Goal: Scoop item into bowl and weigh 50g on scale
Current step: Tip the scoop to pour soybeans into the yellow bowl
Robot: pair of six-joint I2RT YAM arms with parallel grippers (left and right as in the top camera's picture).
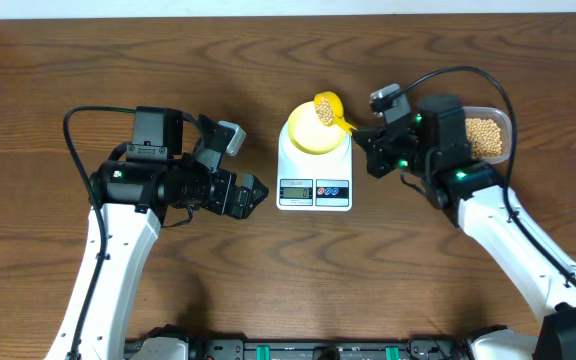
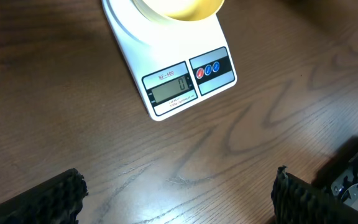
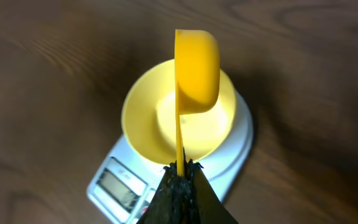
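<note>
Overhead: right gripper [image 1: 366, 132], clenched on the loaded scoop [image 1: 332, 112], holds beans [image 1: 324, 106] above the bowl [image 1: 304, 140] on the mid-table scale [image 1: 314, 188]; left wrist: left gripper [image 2: 176, 199] splayed, empty, display [image 2: 173, 89] zero; right wrist: handle [image 3: 179, 137] runs straight ahead, cup [image 3: 197, 68] apparently tipped sideways.

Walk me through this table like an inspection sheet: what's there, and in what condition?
Surface: wooden table, bare grain.
Job's things: bowl on scale, display at zero, no beans seen inside; beans in clear tub.
Clutter: nothing seen.
Grippers: left gripper open, empty; right gripper shut on handle of scoop, loaded, over the bowl.
Cables: black cables loop along both arms.
Surroundings: nothing seen.
</note>
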